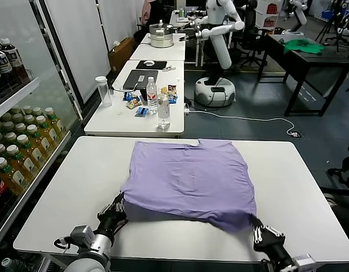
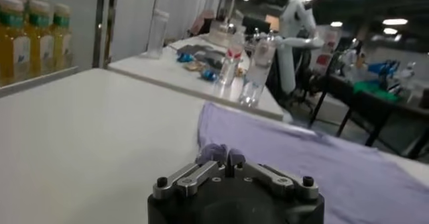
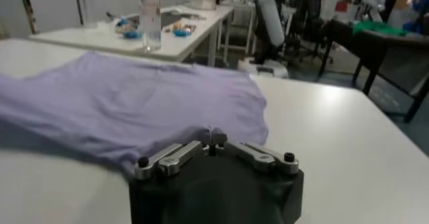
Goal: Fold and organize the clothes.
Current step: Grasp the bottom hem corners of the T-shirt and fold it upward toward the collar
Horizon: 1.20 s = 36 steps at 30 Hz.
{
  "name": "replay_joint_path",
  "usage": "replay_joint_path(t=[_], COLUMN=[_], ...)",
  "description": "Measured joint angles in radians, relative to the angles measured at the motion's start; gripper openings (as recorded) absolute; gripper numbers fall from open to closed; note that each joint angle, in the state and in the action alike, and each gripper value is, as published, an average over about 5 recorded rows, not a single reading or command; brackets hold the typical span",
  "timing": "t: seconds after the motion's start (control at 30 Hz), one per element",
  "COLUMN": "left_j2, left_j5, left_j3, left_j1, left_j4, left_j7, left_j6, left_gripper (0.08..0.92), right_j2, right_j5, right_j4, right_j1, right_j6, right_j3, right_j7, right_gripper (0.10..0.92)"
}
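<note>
Head view: your shirt (image 1: 191, 178) lies on the worktop (image 1: 61, 187) with its near edge lifted, stretching away from both end effectors. Left end effector (image 1: 118, 205) and right end effector (image 1: 255, 225) each pinch a near corner. Wrist views: both look clamped on fabric.

One purple T-shirt (image 1: 192, 179); two grippers, left (image 1: 116, 211) and right (image 1: 258, 232); two clear bottles (image 1: 163, 111) on far table (image 1: 106, 122); one tall cup (image 1: 103, 90).
</note>
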Motion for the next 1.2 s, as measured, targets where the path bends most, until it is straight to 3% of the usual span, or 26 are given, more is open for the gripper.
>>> replay_joint_path(t=[1.03, 1.2], left_j2=[0.019, 0.014], left_j5=[0.043, 0.048], left_j3=[0.077, 0.078], left_j1=[-0.27, -0.282], left_j4=[0.357, 0.381], left_j7=[-0.008, -0.007], left_j6=[-0.022, -0.018], left_gripper=[0.111, 0.194], right_j2=[-0.054, -0.051], right_j5=[-0.038, -0.063], right_j4=[-0.364, -0.382], right_j1=[0.453, 0.467], right_j6=[-0.011, -0.018], right_j3=[-0.2, -0.215], right_j7=[0.015, 0.011], right_gripper=[0.112, 0.185])
